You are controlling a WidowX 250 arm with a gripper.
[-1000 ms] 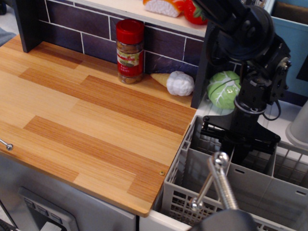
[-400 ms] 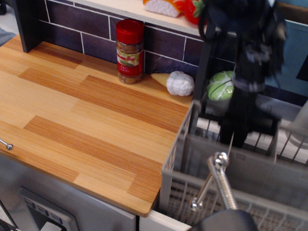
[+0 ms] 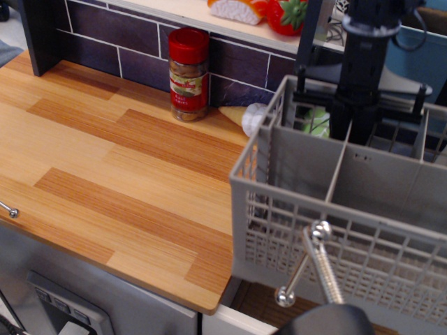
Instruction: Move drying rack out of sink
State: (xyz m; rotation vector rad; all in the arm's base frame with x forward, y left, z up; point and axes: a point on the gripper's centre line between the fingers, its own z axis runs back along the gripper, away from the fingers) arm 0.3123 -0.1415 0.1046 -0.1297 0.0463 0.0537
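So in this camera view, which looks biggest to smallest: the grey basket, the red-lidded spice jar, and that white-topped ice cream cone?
1. Drying rack, though it is nearest the camera.
2. Spice jar.
3. Ice cream cone, partly hidden behind the rack.

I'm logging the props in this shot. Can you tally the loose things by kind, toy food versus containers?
Toy food: 4 (white-topped ice cream cone, green cabbage, red strawberry, orange-and-white sushi piece)
Containers: 2 (red-lidded spice jar, large grey plastic lattice drying rack)
Total: 6
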